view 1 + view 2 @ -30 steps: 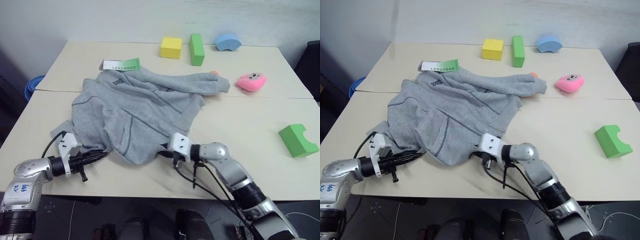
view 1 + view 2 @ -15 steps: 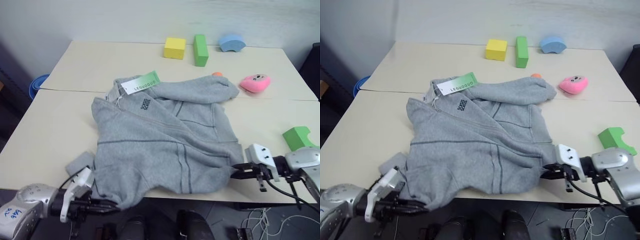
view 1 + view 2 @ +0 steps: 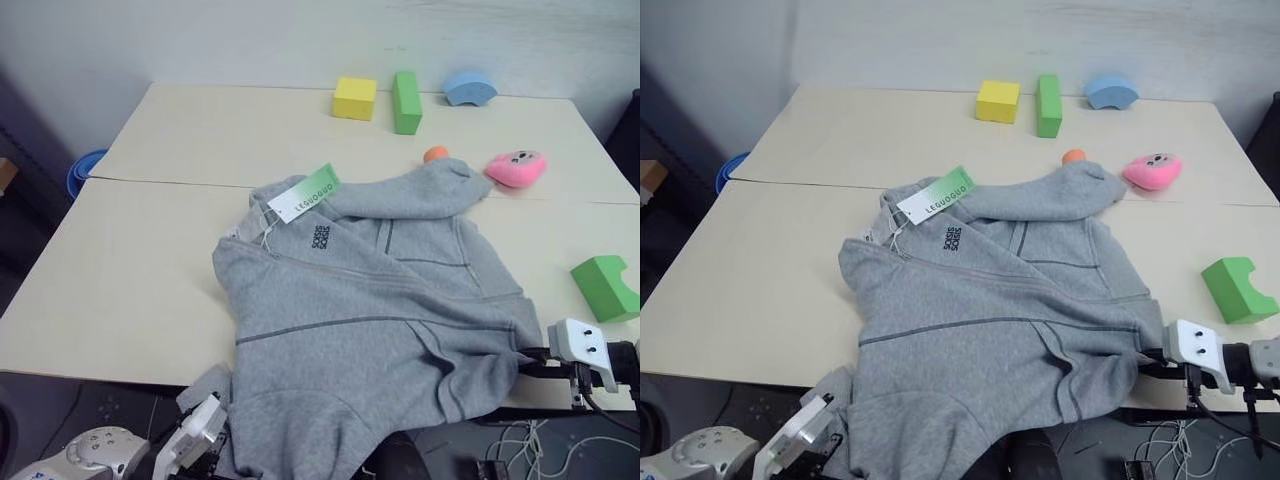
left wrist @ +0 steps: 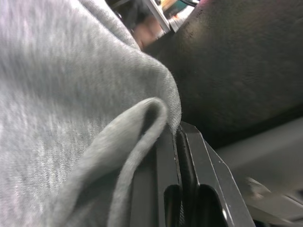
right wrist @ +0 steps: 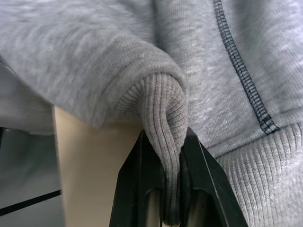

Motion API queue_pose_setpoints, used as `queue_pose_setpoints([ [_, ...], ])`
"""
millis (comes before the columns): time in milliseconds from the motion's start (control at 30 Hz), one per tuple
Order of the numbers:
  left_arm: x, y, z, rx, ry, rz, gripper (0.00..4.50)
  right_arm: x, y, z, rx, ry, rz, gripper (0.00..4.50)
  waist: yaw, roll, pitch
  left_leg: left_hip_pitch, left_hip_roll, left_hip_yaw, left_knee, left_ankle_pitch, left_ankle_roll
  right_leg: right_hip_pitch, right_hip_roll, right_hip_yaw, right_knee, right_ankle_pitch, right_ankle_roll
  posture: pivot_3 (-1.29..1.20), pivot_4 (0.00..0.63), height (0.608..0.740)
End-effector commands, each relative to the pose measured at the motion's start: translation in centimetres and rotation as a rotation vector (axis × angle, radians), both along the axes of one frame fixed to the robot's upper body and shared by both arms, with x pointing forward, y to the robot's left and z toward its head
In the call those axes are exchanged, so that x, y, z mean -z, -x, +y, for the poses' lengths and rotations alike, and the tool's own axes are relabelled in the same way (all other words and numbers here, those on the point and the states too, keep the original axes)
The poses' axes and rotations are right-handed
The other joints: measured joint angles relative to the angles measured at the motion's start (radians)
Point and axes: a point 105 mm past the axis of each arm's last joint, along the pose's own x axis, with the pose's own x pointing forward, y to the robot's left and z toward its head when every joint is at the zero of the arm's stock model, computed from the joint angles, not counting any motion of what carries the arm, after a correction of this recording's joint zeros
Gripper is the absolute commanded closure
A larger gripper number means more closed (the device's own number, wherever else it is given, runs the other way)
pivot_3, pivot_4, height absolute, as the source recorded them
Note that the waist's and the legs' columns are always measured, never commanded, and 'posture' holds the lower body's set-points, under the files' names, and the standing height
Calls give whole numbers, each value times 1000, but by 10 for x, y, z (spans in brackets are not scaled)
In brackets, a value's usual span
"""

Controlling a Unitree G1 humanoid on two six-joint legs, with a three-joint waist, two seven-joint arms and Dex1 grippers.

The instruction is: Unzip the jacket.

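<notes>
The jacket lies spread over the near half of the worktop, its lower part hanging past the near edge and its white-and-green hang tag pointing toward the far right corner. A dark chest logo sits just below the tag, and one sleeve stretches toward the right edge, ending beside a small orange object and a pink toy. The left hand is below the near edge at the jacket's lower left corner, its fingers pressed together on a fold of grey fabric. The right hand is at the near edge toward the right corner, its fingers clamped on the ribbed hem of the jacket. Along the far edge stand a yellow block, a green block and a blue arch block; another green piece sits near the right edge.
</notes>
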Motion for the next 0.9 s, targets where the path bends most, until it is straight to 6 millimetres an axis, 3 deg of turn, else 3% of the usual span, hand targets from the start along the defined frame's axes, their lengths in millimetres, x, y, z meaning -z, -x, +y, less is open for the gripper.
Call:
queue_pose_setpoints([
  [33,5,-17,9,-108,-35,-52,3777,-14,-1,2,67,-99,1,4158,6,0,0,0,0,0,0,0,0,0,0,0,0,0,0,0,150,740],
  [167,-11,-27,48,-157,-88,40,2512,-34,8,29,38,-237,-26,2797,8,0,0,0,2,-2,0,0,-1,0,1,-1,0,0,-1,0,150,740],
  [267,-33,-41,75,-205,-122,10,1559,-55,18,49,17,-327,-6,1777,7,4,0,-1,3,-1,0,-1,-1,-1,1,-1,1,-1,-1,0,150,740],
  [433,-77,-98,100,-346,-99,-276,10,-87,19,83,-52,-425,-46,65,7,4,0,0,3,-1,0,-1,-1,-2,1,-1,2,-1,-1,0,150,740],
  [667,-101,-181,81,-400,-118,-654,0,-107,-25,141,-216,-404,-347,25,6,2,0,-3,-1,2,-1,-1,-2,-7,6,0,7,0,0,0,150,740],
  [733,-99,-195,79,-379,-156,-708,0,-112,-38,158,-230,-396,-408,25,4,1,0,-3,-2,6,-1,0,-2,-11,8,-2,14,0,1,0,150,740],
  [900,-97,-216,75,-382,-175,-782,0,-126,-38,192,-332,-490,-413,25,-1,0,1,-4,-2,9,-1,0,-2,-13,11,-1,14,0,1,0,150,740],
])
